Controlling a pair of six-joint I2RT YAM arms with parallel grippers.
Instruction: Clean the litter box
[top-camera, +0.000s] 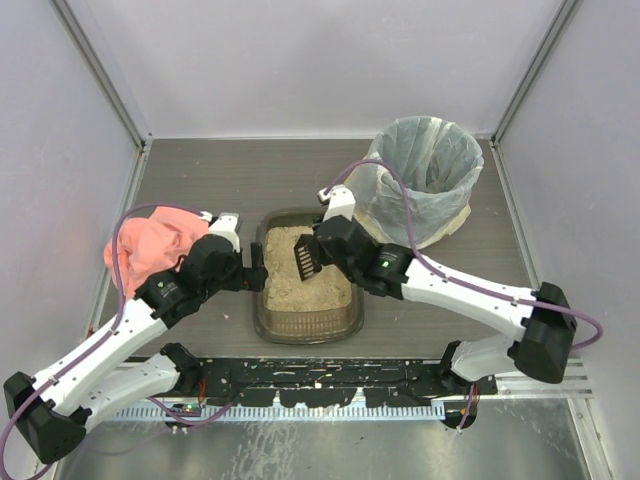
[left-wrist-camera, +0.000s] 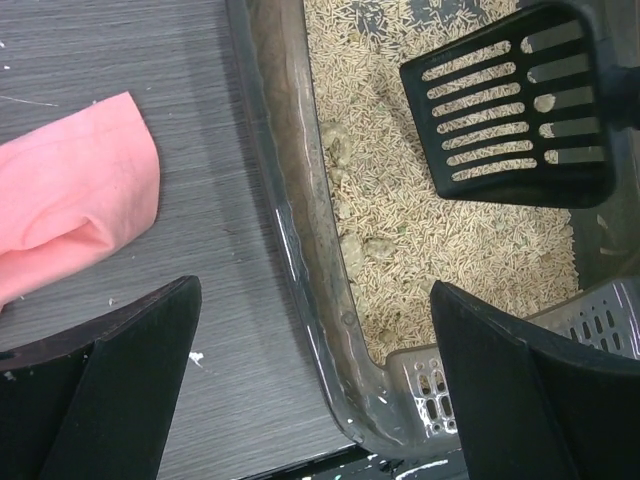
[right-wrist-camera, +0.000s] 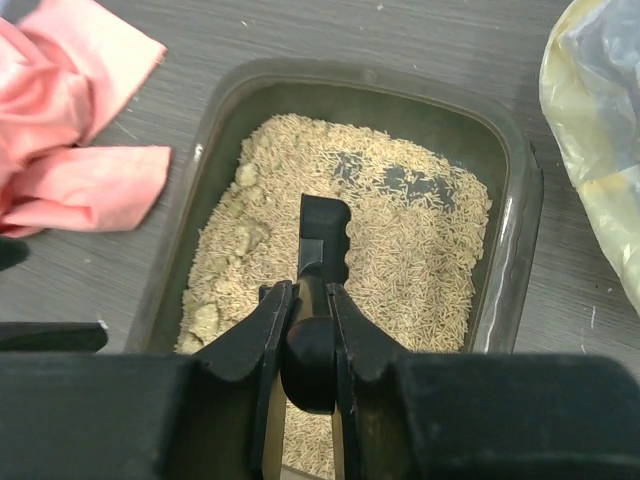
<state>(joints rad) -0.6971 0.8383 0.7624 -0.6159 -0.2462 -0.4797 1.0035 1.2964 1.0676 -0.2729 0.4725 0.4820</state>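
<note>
Below, litter box (top-camera: 300, 325) under right claw (right-wrist-camera: 305, 300) (pinching scoop (right-wrist-camera: 322, 235)), left claw (left-wrist-camera: 315, 292) spread over rim.

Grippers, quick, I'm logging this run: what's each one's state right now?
Left gripper: open, holding nothing.
Right gripper: shut on the black scoop by its handle.

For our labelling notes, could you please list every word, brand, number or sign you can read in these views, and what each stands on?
None: no readable text shows in any view. The litter box, the black scoop, the pink cloth and the bagged bin carry no visible lettering, label or number.
</note>
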